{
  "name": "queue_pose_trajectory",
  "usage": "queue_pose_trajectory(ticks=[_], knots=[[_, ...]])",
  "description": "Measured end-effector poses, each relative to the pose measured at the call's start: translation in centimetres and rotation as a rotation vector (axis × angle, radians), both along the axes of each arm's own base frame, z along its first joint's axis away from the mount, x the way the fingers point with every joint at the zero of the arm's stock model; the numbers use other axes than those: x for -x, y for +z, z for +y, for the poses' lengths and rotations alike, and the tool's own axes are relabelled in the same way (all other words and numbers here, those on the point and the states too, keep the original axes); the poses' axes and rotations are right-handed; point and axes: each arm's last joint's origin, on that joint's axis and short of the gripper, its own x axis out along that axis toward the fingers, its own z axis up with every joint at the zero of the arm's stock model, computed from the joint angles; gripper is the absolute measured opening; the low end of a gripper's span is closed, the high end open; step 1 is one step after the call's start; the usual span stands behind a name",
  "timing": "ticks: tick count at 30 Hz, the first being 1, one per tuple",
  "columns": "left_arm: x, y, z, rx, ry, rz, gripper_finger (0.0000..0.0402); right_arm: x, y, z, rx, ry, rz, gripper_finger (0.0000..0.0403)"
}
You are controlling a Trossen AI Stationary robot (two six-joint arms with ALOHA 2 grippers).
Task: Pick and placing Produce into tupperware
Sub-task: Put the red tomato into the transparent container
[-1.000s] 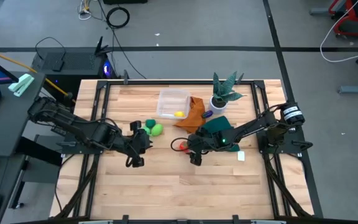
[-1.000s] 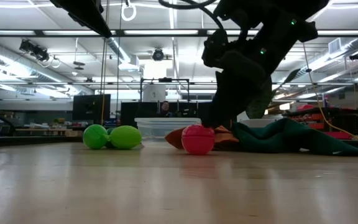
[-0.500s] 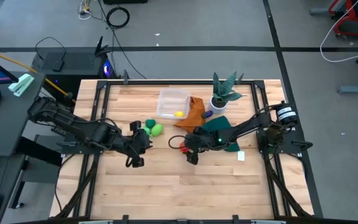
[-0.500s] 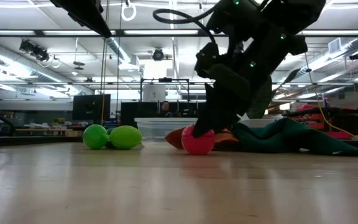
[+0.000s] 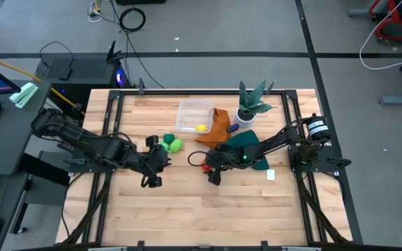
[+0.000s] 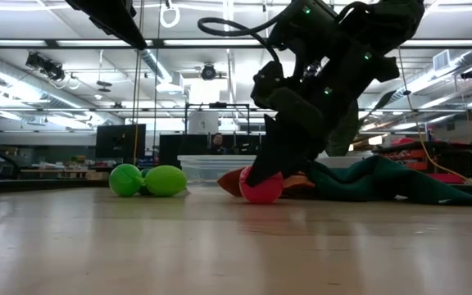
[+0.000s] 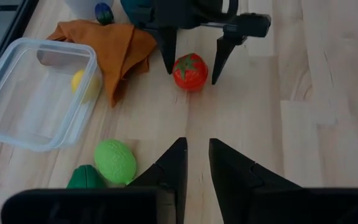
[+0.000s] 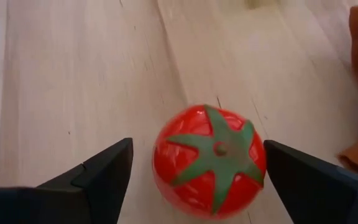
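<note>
The red tomato (image 8: 210, 158) stands on the wood (image 7: 189, 71), just near-side of the orange cloth. My right gripper (image 7: 194, 56) is open and tipped down over it (image 6: 260, 187), one finger on each side with wood showing between. The clear tupperware (image 5: 194, 115) sits toward the far edge with the yellow piece (image 7: 79, 84) inside. Three green pieces (image 5: 173, 143) lie close together on the table, left of the tomato. The dark purple piece (image 5: 233, 128) lies by the plant pot. My left gripper (image 7: 196, 171) hovers near the green pieces, open by a narrow gap.
An orange cloth (image 5: 215, 125) lies beside the tupperware, with a dark green cloth (image 5: 246, 143) under my right arm. A potted plant (image 5: 248, 104) stands at the far right. A small white item (image 5: 271, 175) lies on the right. The near half of the table is bare wood.
My right gripper has moved a little toward the table's left edge and down, so its open fingers now stand on either side of the red tomato. The tomato has stayed in place.
</note>
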Motion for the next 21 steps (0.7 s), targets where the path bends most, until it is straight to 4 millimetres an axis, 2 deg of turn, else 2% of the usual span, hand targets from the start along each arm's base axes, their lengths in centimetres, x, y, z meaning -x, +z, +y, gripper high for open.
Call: queue_pose_trajectory(ticks=[13,21], knots=[[-0.01,0.0,0.0,0.001,0.0,0.0,0.0069,-0.03,0.03,0.02,0.0,-0.001,-0.005,0.0223],[-0.01,0.0,0.0,0.001,0.0,0.0,0.0071,-0.71,0.89,0.11,0.015,0.019,-0.029,0.0216]])
